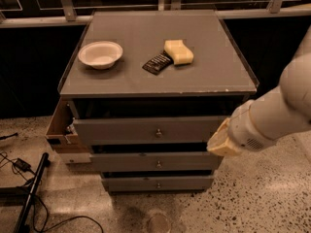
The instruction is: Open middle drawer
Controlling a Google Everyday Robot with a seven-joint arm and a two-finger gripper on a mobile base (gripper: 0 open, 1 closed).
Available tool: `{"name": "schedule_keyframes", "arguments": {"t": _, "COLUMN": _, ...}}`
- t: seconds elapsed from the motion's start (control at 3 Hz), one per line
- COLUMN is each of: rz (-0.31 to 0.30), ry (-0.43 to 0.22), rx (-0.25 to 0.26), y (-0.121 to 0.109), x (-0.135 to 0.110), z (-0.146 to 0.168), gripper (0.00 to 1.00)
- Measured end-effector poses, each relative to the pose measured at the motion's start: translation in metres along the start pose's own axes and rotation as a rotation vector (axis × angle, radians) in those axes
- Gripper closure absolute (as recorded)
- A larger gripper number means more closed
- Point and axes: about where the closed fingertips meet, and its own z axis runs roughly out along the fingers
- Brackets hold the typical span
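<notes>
Floor, left: black cables (19, 165); cabinet top: white bowl (100, 54), dark packet (157, 63), yellow sponge (178, 51). Cabinet front: middle drawer (121, 162), second of three grey fronts, round knob (158, 164) at its centre, directly under the top drawer (121, 130). Right: my gripper (222, 141), near the middle drawer's right end and apart from the knob; I cannot tell whether it is open or closed.

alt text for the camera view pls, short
The robot's hand hangs at the right end of a grey three-drawer cabinet, just above the middle drawer and away from its centre knob. On top sit a white bowl, a dark packet and a yellow sponge.
</notes>
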Motion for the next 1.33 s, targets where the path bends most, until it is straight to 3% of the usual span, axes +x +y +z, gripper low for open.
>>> {"name": "schedule_keyframes", "arguments": {"t": 0.33, "rz": 0.007, "ry": -0.028, "rx": 0.048, "y": -0.012, "x": -0.003, "z": 0.010, "gripper": 1.00}}
{"name": "schedule_keyframes", "arguments": {"t": 0.67, "rz": 0.006, "ry": -0.027, "rx": 0.049, "y": -0.012, "x": -0.002, "z": 0.012, "gripper": 1.00}}
{"name": "schedule_keyframes", "arguments": {"t": 1.0, "rz": 0.000, "ry": -0.016, "rx": 0.063, "y": -0.006, "x": 0.022, "z": 0.042, "gripper": 1.00}}
{"name": "schedule_keyframes", "arguments": {"t": 1.33, "rz": 0.000, "ry": -0.037, "rx": 0.065, "y": 0.006, "x": 0.059, "z": 0.097, "gripper": 1.00}}
